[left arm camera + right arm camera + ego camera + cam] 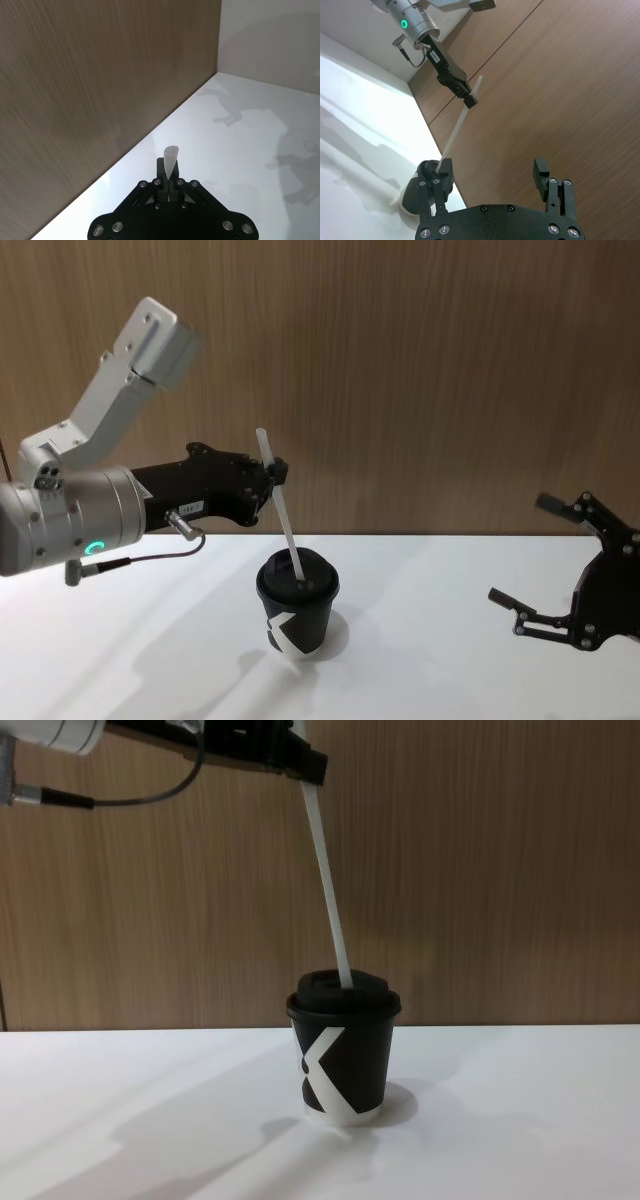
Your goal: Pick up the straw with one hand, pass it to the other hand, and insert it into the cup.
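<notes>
Pinching the straw (280, 502) near its top end, the left gripper's (272, 475) fingers are closed tight on it, up at about 11 o'clock from the cup (296, 606). The straw leans down and its lower tip sits in the lid; how deep it goes is hidden. The white K-ish mark is the cup's only marking; a tiny label on the gripper body is too small to read. Right gripper (540, 558) sits well off at 3 o'clock, fingers spread wide, holding nothing, partly cut off by the frame edge.
</notes>
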`<state>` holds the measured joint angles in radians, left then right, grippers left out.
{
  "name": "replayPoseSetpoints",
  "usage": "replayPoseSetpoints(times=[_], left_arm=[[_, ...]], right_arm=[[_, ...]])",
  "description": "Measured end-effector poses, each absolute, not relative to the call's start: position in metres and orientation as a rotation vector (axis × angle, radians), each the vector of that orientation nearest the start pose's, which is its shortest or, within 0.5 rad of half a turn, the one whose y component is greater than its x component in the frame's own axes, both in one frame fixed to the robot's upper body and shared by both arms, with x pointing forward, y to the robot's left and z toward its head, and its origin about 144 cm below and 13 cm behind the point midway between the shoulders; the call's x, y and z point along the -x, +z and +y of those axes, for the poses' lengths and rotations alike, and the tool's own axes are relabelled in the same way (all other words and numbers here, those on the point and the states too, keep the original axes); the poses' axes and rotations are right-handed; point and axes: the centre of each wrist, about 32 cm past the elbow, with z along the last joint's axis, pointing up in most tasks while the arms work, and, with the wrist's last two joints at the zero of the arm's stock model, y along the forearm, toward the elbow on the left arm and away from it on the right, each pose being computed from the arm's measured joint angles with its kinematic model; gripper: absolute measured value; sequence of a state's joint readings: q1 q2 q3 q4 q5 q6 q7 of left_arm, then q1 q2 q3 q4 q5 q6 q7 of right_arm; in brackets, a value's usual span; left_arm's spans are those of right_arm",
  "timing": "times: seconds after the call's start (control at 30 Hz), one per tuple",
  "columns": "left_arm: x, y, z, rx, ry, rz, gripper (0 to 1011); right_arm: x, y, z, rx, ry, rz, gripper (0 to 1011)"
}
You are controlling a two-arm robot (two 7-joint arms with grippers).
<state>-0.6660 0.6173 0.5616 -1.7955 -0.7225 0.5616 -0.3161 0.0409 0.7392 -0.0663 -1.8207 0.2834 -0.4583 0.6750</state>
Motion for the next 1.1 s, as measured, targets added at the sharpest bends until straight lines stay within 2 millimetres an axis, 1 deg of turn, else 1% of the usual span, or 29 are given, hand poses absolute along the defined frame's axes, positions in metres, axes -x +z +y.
replayPoseSetpoints(times=[0.9,1.0,1.1], left_arm=[[-0.5326,1.374,0.2172,-0.214,0.672,-0.024,5],[-0.5329,1.3737,0.2172,-0.219,0.674,-0.025,61],[-0.5332,1.3733,0.2172,-0.224,0.677,-0.025,142]], right_arm=[[-0.4561,1.2815,-0.3584,0.073,-0.574,-0.794,1001],[-0.4561,1.2815,-0.3584,0.073,-0.574,-0.794,1001],[-0.4561,1.2815,-0.3584,0.073,-0.574,-0.794,1001]])
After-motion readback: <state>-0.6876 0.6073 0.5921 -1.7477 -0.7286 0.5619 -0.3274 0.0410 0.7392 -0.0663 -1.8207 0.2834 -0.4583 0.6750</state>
